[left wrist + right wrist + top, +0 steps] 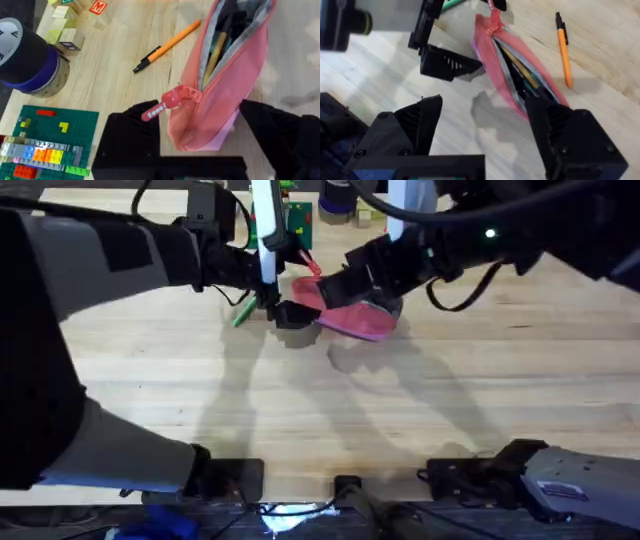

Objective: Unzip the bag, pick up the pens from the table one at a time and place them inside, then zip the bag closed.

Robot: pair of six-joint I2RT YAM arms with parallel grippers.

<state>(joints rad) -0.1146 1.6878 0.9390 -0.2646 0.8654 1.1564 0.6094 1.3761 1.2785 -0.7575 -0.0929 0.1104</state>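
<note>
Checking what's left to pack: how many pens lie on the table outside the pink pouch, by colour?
Orange pen: 1
Green pen: 1
Total: 2

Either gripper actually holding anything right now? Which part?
Nothing looks clamped. The left gripper is open, straddling the bag at its zipper-pull end; the right gripper is open, hovering above the other end.
</note>
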